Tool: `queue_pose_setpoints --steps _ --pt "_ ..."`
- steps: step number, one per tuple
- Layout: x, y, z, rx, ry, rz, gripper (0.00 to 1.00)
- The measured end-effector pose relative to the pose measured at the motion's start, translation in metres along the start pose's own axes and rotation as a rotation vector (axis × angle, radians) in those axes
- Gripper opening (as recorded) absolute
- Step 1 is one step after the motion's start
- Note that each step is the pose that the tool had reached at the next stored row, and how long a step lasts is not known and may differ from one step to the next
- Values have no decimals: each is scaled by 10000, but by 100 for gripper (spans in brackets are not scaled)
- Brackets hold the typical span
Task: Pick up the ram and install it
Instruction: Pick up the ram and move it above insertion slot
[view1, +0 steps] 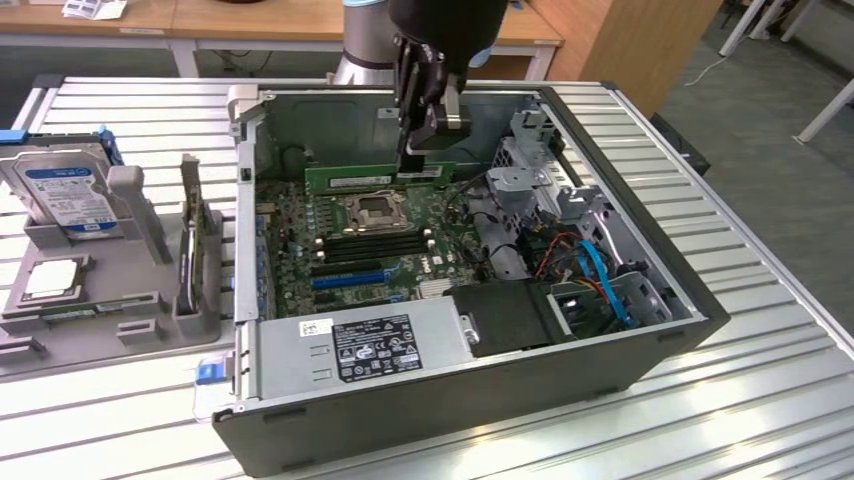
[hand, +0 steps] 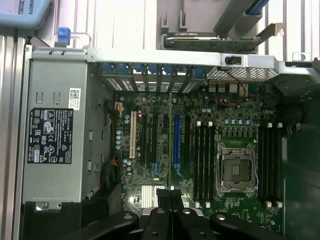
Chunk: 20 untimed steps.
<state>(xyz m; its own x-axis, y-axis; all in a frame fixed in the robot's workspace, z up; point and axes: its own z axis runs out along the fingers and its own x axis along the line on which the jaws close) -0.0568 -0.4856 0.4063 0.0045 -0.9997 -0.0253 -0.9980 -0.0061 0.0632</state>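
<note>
The ram (view1: 367, 181) is a long green stick with a white label. It hangs level inside the open computer case (view1: 534, 400), with its flat side turned to the exterior camera and its long edge parallel to the black memory slots (view1: 363, 246). The gripper (view1: 419, 160) reaches down from above and is clamped on the upper edge of the ram, nearer to the end on the exterior view's right, so most of the stick extends from the gripper toward the exterior view's left. In the wrist view the two fingers (hand: 162, 200) are pressed close together at their tips. Whether the lower edge of the ram touches the board cannot be told. Under the gripper lies the motherboard (view1: 287, 235), with the processor socket (view1: 368, 211) just below the held ram and the memory slots on the nearer side of this socket. Further from the gripper, at the near wall of the case, sits the grey power supply (view1: 294, 355). Blue cables (view1: 607, 285) lie in the case to the exterior view's right of the gripper. Well apart from the gripper, outside the case on the exterior view's left, a hard drive (view1: 64, 190) with a blue label stands in a grey holder (view1: 140, 215) on the slatted metal table (view1: 747, 400).
</note>
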Motion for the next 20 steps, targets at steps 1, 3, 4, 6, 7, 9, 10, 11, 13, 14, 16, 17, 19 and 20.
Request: queue_pose_setpoints --steps 1,3,4,6,7,9,10,11,13,14,16,17,19,20 --pt "-1 0 0 0 -1 0 11" --pt "-13 0 1 0 -1 0 11" --pt "-22 0 1 0 0 1 11" --pt "-43 0 3 0 0 0 11" --pt "-55 0 3 0 0 0 11" --pt "-79 -1 5 0 0 1 11" --pt "-91 0 6 0 0 0 11" --pt "-103 -1 6 0 0 1 11" --pt "-130 -1 9 0 -1 0 11" --pt "-143 -1 9 0 0 0 11" --pt "-171 -1 12 0 -1 0 11" --pt "-187 -2 12 0 0 0 11" --pt "-221 -2 14 0 1 0 11" --pt "-239 -2 15 0 0 0 11"
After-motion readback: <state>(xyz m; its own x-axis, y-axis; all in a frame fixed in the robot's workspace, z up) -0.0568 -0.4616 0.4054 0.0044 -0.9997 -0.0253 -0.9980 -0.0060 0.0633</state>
